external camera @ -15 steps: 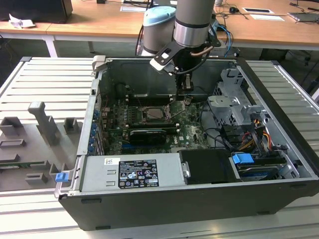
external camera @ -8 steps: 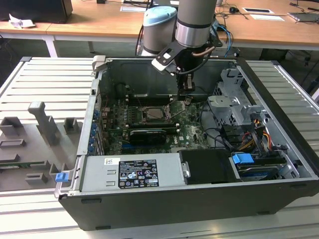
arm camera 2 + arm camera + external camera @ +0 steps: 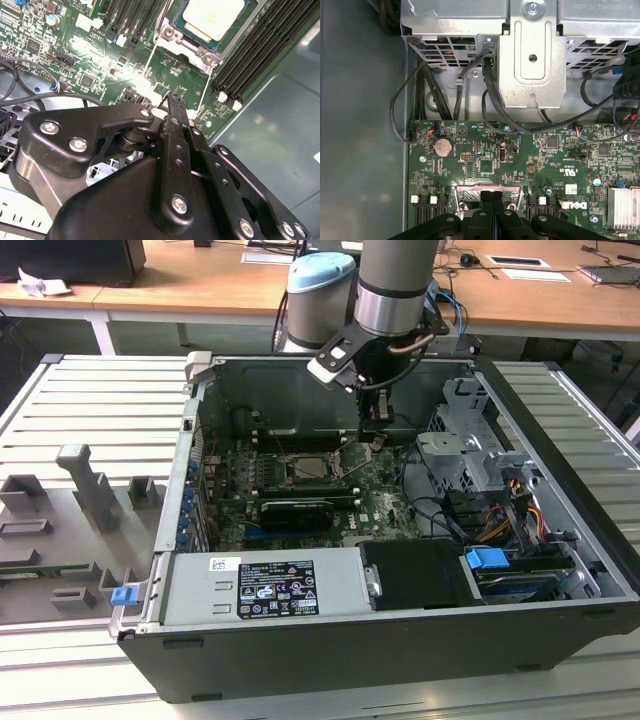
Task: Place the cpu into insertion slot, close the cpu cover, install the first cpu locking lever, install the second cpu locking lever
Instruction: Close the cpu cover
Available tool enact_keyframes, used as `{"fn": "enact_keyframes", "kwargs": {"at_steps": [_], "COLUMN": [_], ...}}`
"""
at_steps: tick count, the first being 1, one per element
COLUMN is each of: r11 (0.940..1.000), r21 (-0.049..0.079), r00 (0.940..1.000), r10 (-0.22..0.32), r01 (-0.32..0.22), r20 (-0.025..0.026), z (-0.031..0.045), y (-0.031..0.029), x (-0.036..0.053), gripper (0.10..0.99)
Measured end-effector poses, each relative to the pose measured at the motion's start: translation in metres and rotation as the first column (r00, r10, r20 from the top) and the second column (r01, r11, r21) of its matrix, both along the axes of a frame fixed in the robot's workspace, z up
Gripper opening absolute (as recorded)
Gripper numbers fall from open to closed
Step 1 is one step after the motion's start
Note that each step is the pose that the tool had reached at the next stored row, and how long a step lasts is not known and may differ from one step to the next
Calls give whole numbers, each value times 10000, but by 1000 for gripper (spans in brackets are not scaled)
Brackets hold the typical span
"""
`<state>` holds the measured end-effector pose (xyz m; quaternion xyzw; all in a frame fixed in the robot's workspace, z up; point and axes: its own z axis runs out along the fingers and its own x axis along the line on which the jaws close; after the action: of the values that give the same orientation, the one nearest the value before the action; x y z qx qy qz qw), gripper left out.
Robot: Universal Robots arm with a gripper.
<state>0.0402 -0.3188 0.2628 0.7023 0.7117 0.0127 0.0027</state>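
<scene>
Arm: one grey and silver robot arm (image 3: 395, 290) is reaching down into one open dark-grey computer case (image 3: 300, 660), which is lying on one slatted metal table (image 3: 90, 400).

Pincer: one black two-fingered gripper (image 3: 173, 102) is hanging over the one green circuit board (image 3: 540, 165). Its two fingers are pressing together, with nothing visible between them.

Chip: one pale silvery-beige square cpu (image 3: 214, 17) is sitting inside the one black-framed square insertion slot (image 3: 305, 468), close to the fingertips but apart from them.

Cover: one thin silvery metal cpu cover (image 3: 187, 45) is standing open, out from the socket toward the fingertips.

Cover edges: two thin pale side edges of the open cover are running out across the board from the socket. The fingertips are hanging between them, nearer the one toward the case wall. Whether either locking lever is latched cannot be told.

Memory: two banks of long black memory slots (image 3: 260, 45) are flanking the socket, one on each side.

Card: one long black graphics card (image 3: 295, 510) is lying just beside the socket in the exterior view.
</scene>
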Motion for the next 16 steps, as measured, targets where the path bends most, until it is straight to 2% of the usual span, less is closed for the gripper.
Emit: {"fn": "enact_keyframes", "kwargs": {"at_steps": [12, 16], "r11": [10000, 10000], "r21": [-2, -2], "r00": [10000, 10000], "r10": [0, 32], "r01": [0, -32], "r20": [0, 0], "z": [-15, -56], "y": [0, 1], "x": [147, 221], "gripper": [106, 106]}}
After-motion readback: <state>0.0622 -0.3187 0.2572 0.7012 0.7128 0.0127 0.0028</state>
